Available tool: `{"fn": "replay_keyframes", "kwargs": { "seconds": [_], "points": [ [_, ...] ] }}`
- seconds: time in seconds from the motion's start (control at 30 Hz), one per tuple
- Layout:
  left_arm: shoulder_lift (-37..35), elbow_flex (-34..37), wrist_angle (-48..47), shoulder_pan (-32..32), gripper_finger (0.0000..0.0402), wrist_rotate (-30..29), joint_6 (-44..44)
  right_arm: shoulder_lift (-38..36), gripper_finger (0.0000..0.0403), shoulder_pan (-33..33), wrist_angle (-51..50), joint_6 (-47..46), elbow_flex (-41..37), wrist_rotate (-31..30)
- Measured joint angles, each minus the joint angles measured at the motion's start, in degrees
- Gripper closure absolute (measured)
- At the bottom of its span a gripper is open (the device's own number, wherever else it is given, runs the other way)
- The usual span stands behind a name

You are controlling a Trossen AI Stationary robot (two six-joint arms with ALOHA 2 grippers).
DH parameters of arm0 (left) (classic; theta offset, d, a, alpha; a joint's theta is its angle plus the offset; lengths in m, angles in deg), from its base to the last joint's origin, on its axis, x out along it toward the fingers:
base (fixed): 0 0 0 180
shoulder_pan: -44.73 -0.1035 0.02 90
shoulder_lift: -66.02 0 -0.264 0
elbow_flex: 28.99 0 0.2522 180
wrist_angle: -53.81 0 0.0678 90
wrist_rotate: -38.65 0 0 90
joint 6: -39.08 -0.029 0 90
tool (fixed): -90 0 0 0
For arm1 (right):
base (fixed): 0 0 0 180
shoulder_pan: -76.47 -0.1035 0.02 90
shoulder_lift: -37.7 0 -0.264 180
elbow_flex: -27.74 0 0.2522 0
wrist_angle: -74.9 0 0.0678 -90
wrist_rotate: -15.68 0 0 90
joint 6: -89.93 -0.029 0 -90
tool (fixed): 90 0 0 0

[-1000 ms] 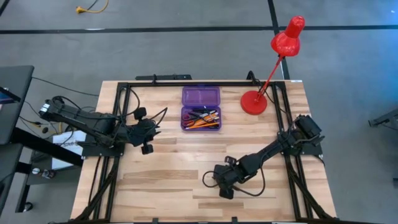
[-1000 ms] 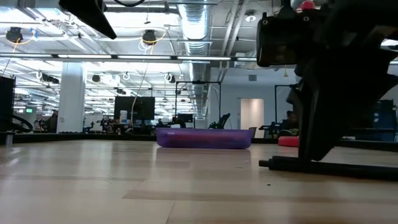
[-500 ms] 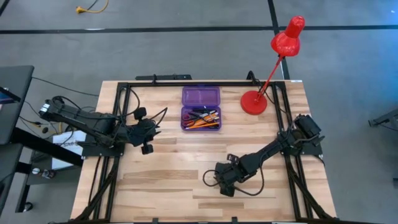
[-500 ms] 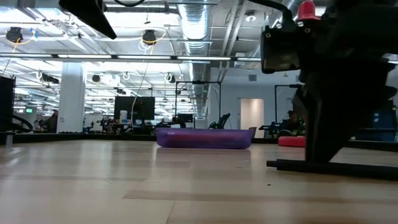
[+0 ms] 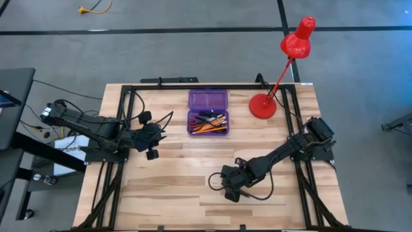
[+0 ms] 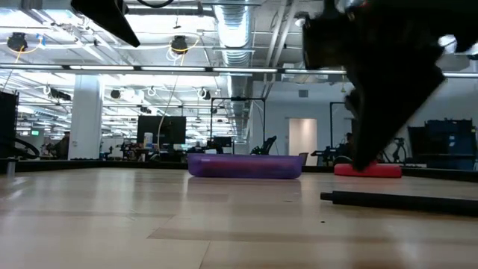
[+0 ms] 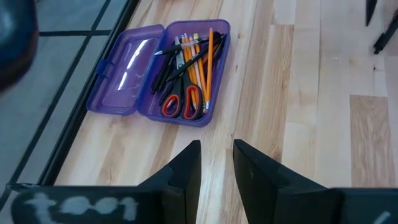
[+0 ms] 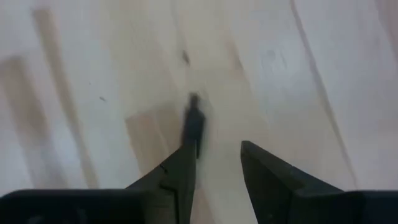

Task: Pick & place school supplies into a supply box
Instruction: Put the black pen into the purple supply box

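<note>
The right gripper (image 5: 222,185), fingers apart and empty, has shifted slightly toward the table's (image 5: 174,193) back edge over a dark pen (image 6: 399,200). Supply box (image 5: 208,111) sits near the back edge, filled. Left gripper (image 7: 216,163) waits, slightly parted.

Supplies (image 5: 208,122) in open box (image 5: 207,100), seemingly

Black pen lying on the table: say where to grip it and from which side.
Grip the black pen at mid-length, from straight above, with the right hand turned so its fingers sit across the shaft. It is thin and lies flat on the table, so a sideways approach would probably find nothing to close on.
</note>
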Motion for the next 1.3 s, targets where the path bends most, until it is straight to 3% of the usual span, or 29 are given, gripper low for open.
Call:
{"fn": "replay_keyframes", "kwargs": {
  "seconds": [0.2,1.13,1.3],
  "points": [
    [0.0,0.0,0.0,0.0,0.0319,-0.01,-0.03,0.32,0.0282,-0.99,0.63,6.2,4.23,-1.15],
    [0.0,0.0,0.0,0.0,0.0319,-0.43,-0.16,2.35,0.0282,-4.63,1.02,5.98,1.79,-0.67],
    [0.0,0.0,0.06,0.02,0.0319,-0.44,-0.12,4.39,0.0282,-3.26,1.33,2.99,1.81,2.84]
  ]
}}
